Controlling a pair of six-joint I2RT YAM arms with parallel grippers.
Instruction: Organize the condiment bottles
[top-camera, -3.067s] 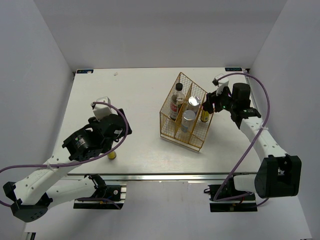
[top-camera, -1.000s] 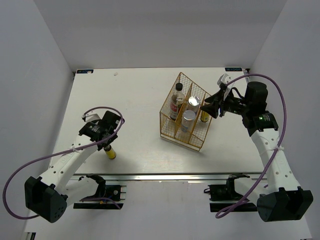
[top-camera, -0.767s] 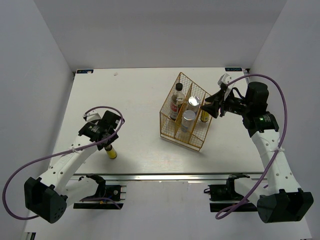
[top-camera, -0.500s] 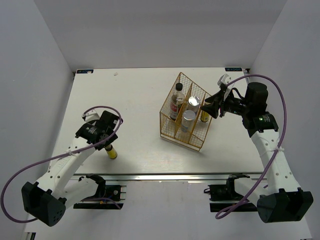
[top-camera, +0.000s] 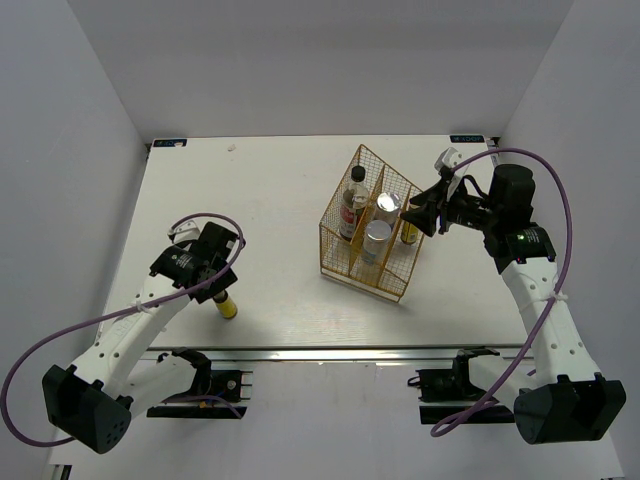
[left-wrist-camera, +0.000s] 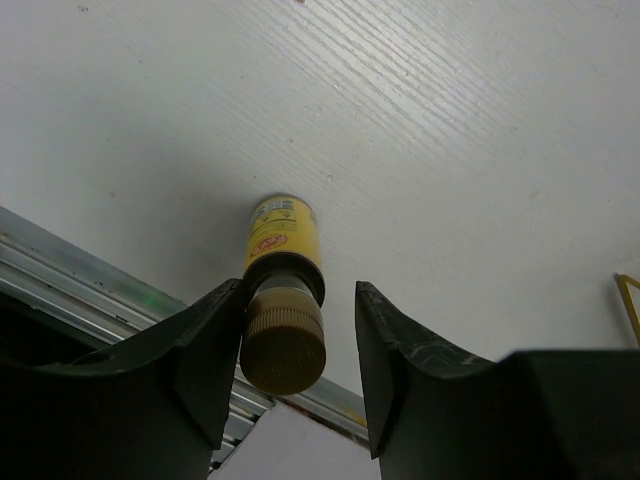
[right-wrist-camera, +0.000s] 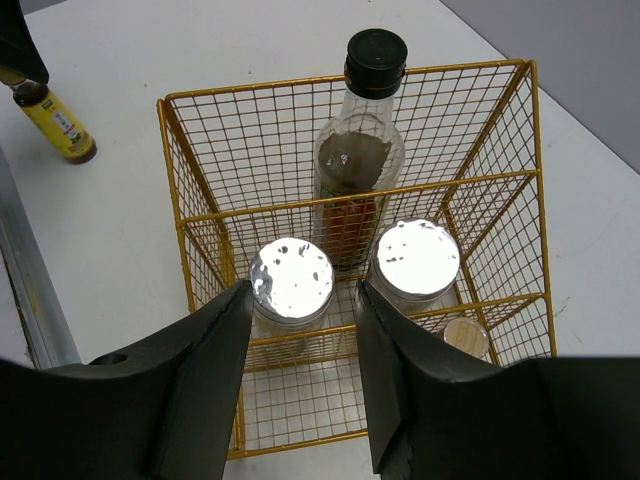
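One amber-yellow condiment bottle (top-camera: 227, 307) stands alone near the table's front left. My left gripper (left-wrist-camera: 298, 288) is open around its dark cap (left-wrist-camera: 283, 345): one finger touches the cap, the other stands a small gap away. In the gold wire basket (top-camera: 365, 275) stand a tall clear bottle (right-wrist-camera: 360, 150) with a red label, two silver-lidded white cylinders (right-wrist-camera: 291, 283) (right-wrist-camera: 415, 260) and a second amber bottle (right-wrist-camera: 466, 338). My right gripper (right-wrist-camera: 303, 290) hangs open and empty above the basket's right side.
A metal rail (top-camera: 330, 352) runs along the table's near edge, just in front of the lone bottle. White walls enclose the table on the left, back and right. The basket's wire dividers (right-wrist-camera: 350, 190) separate its compartments.
My left arm swung down over the lone yellow bottle, and its jaws have been narrowing around the cap. The right arm has stayed still for the last second.
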